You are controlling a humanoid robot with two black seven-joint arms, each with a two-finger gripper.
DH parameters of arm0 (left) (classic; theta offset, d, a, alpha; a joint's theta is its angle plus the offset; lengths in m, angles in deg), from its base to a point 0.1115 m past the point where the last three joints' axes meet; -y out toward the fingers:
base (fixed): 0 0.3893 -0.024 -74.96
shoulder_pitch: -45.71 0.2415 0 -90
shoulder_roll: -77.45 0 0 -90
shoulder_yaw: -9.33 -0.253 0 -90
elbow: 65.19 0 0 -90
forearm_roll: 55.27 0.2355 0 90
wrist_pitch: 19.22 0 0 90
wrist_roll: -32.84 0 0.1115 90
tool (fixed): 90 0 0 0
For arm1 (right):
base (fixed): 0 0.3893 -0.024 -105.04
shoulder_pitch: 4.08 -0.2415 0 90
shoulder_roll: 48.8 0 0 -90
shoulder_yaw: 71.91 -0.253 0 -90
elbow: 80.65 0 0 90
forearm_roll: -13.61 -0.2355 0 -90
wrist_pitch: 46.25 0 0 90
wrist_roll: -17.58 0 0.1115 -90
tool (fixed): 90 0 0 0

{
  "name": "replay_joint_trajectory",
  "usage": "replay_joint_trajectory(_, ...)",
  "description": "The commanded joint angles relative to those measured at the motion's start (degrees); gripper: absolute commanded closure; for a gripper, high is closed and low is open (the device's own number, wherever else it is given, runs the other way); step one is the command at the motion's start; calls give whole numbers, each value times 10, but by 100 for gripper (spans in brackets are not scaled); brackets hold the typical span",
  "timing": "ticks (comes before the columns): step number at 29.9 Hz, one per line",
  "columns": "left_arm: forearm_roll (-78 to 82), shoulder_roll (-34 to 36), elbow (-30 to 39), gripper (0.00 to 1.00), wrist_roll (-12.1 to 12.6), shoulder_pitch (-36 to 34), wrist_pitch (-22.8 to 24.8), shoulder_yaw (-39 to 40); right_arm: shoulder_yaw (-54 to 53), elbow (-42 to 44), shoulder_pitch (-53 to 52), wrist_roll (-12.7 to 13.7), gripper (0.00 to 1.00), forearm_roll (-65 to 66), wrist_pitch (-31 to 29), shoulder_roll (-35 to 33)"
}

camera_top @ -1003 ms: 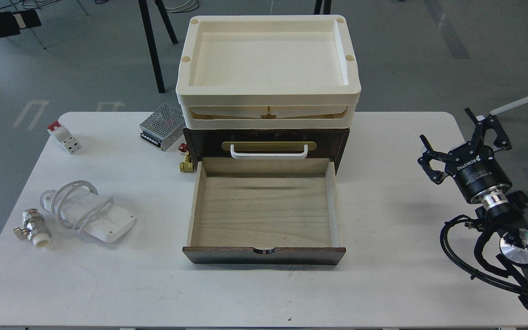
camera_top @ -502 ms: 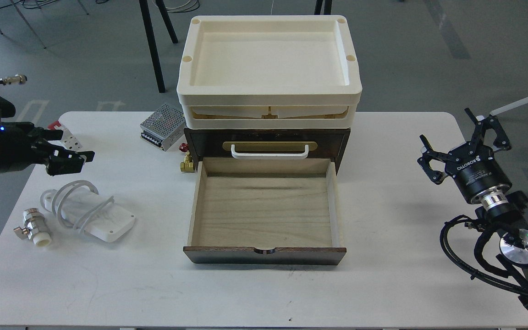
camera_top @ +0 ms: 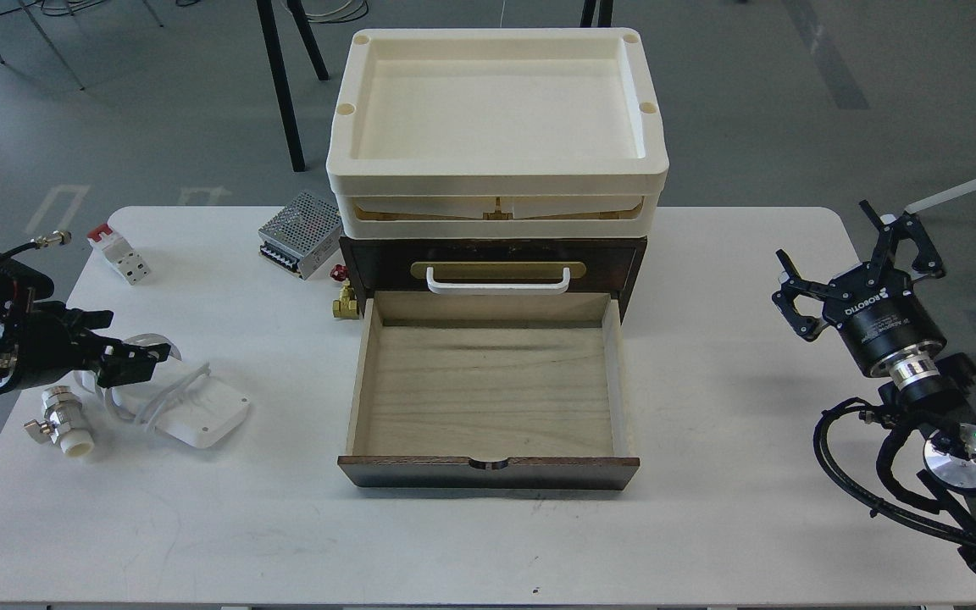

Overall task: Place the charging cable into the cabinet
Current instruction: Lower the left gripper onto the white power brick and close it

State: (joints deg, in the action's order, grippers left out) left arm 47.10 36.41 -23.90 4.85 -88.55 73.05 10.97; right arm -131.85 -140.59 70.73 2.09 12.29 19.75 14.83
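The charging cable (camera_top: 200, 408), a flat white block with a white cord looped round it, lies on the table at the left. My left gripper (camera_top: 134, 356) is low over the cable's left end and hides part of it; its fingers look open and hold nothing. The dark brown cabinet (camera_top: 369, 258) stands at mid table, with its pale wood drawer (camera_top: 488, 390) pulled out toward me and empty. My right gripper (camera_top: 856, 250) is open and empty, raised at the table's right edge, far from the cable.
Stacked cream trays (camera_top: 496, 178) sit on top of the cabinet. A perforated grey metal box (camera_top: 302, 230) and a brass valve (camera_top: 344, 301) lie left of the cabinet. A white-and-red block (camera_top: 119, 252) lies at the far left, and a metal valve (camera_top: 60, 419) lies beside the cable.
My left arm came in from the left and dropped down toward me onto the cable's left end. The cable, drawer and right arm have not moved.
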Motion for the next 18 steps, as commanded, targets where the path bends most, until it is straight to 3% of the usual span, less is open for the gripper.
replay_joint_trajectory(1,-17,-25,-41,4,0,19,-24,-1,0,0,0,-1,1,0,0,0)
replay_joint_trajectory(4,-26,-28,-46,5,0,25,-26,0,0,0,0,0,1,0,0,0)
replay_joint_trajectory(10,-38,-40,-60,26,0,36,-28,-1,0,0,0,0,1,0,0,0)
replay_joint_trajectory(16,-36,-74,-119,52,0,37,-53,-2,0,0,0,-1,1,0,0,0)
replay_joint_trajectory(18,-36,-85,-140,66,0,40,-63,-2,0,0,0,0,1,0,0,0)
